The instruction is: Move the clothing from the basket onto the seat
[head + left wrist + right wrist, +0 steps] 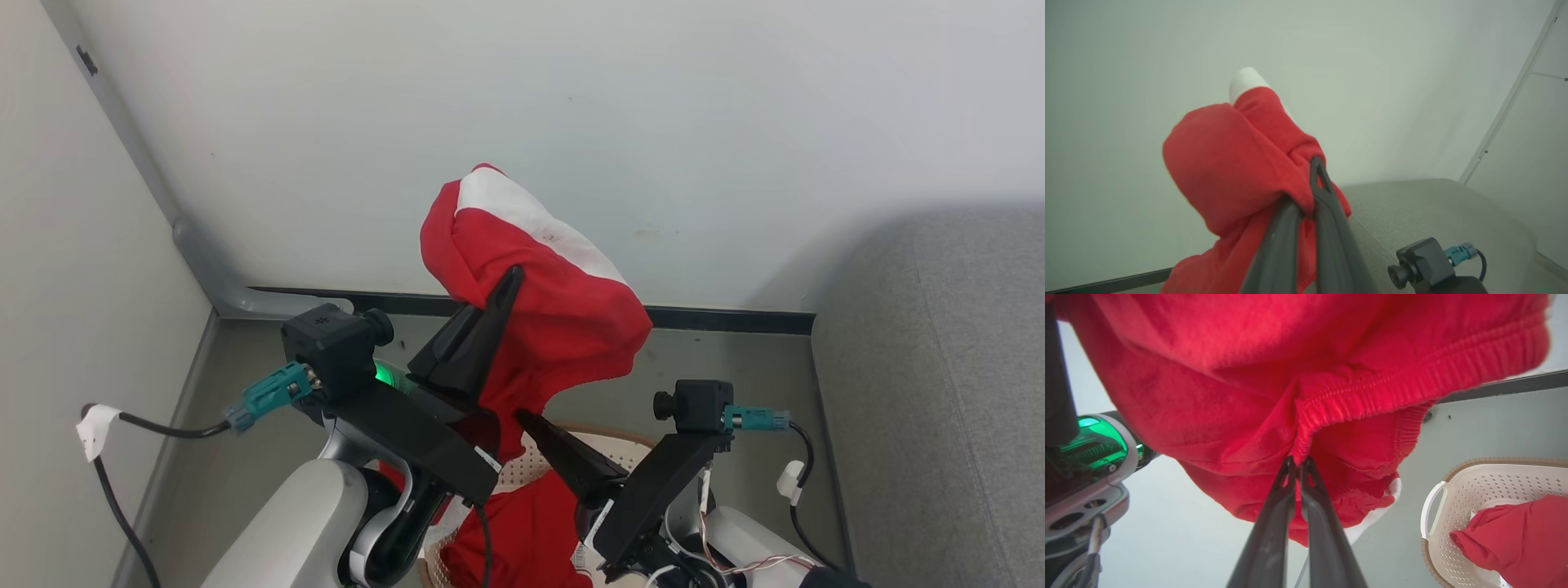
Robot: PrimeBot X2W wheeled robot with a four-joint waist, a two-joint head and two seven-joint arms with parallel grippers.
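Note:
A red garment of the clothing (563,318) with a white panel hangs in the air above the basket (608,433). My left gripper (510,282) is raised and shut on its upper folds, as the left wrist view confirms (1306,192). My right gripper (524,416) reaches up from below. In the right wrist view its fingertips (1296,462) are pinched together on the elastic waistband of that garment (1290,375). Another red garment (1515,535) lies inside the cream perforated basket (1457,490). The grey seat (939,392) is to the right.
A pale wall with a dark skirting strip (718,318) runs behind the basket, and a second wall closes the corner on the left. A grey pipe (204,269) runs down that corner. Grey floor (735,359) lies between basket and sofa.

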